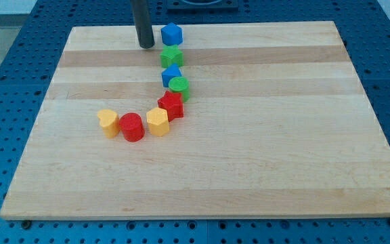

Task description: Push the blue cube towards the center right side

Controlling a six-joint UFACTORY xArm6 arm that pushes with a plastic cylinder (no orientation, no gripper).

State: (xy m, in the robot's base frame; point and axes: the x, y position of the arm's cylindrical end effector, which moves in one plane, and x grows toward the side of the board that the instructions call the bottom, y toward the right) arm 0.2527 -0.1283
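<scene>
Tip: our dark rod comes down from the view's top, and my tip (pixel 145 45) rests on the pale wooden board (pixel 283 149) near its top edge.
Claw: we have none; the arm ends in the plain rod, so there is no wide, narrow or holding state to report.
Task block: we see two blue blocks. The blue cube (pixel 171 75) sits at the chain's top end, touching the green block below it, left of the board's centre.
Upper blue block: the blue cube stands just to the right of my tip, apart from it.
Green blocks: the green star-shaped block (pixel 172 56) lies below the blue cube; the green cylinder (pixel 179 87) sits at the blue triangular block's lower right.
Red blocks: the red star-shaped block (pixel 171 105) follows, and the red cylinder (pixel 133 127) lies further left.
Yellow blocks: the yellow hexagonal block (pixel 158 122) sits between the two reds; the yellow heart-shaped block (pixel 108 123) ends the chain on the left.
</scene>
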